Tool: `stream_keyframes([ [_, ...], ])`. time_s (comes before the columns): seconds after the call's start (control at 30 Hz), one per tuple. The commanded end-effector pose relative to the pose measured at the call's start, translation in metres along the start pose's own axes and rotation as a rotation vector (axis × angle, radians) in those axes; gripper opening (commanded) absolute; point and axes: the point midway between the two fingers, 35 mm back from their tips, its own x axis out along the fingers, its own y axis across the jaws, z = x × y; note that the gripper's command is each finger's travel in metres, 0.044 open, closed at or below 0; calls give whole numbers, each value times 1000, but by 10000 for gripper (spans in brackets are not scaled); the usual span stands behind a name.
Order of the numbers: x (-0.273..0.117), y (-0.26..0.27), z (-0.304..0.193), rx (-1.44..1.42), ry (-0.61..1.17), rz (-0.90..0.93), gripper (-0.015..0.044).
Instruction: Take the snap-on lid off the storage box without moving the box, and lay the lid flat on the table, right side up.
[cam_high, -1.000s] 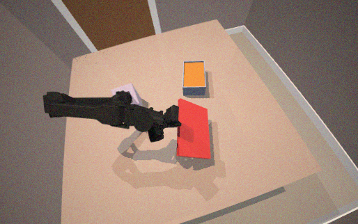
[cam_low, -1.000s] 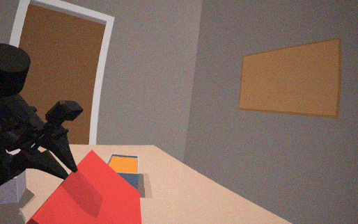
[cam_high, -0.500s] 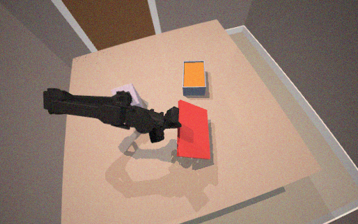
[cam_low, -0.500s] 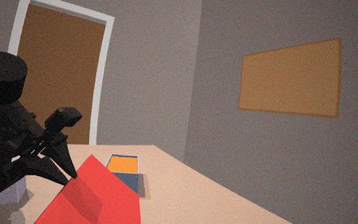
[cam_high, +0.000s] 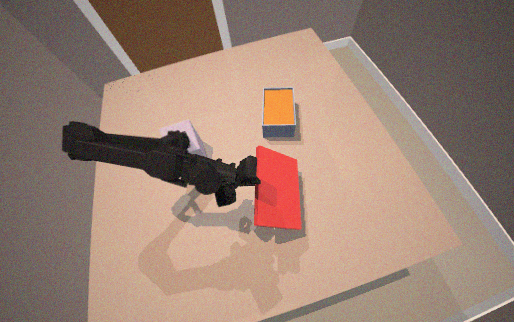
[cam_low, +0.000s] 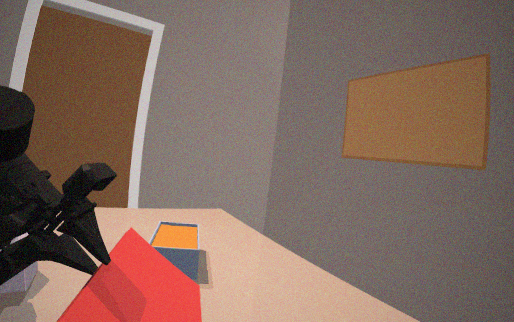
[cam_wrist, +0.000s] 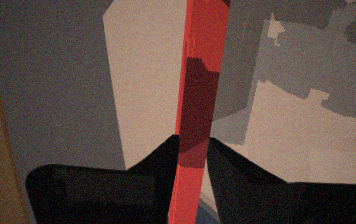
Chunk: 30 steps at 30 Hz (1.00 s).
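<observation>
Over the table (cam_high: 375, 200), end effector (cam_high: 252, 176) clenched on lid (cam_high: 277, 187) edge, lid extending away, raised, tilted, apart from box (cam_high: 278, 112).

Plain indoor rm, maybe office: brown door (cam_low: 85, 105) w/ white frame, corkboard (cam_low: 417, 112) on grey wall, tan table (cam_high: 350, 175).
</observation>
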Motion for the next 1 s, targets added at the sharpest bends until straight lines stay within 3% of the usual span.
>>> stream_keyframes([
  [0.0, 2, -1, -1, -4, 7, 8, 0],
  [0.97, 17, -19, -1, -6, 6, 8, 0],
])
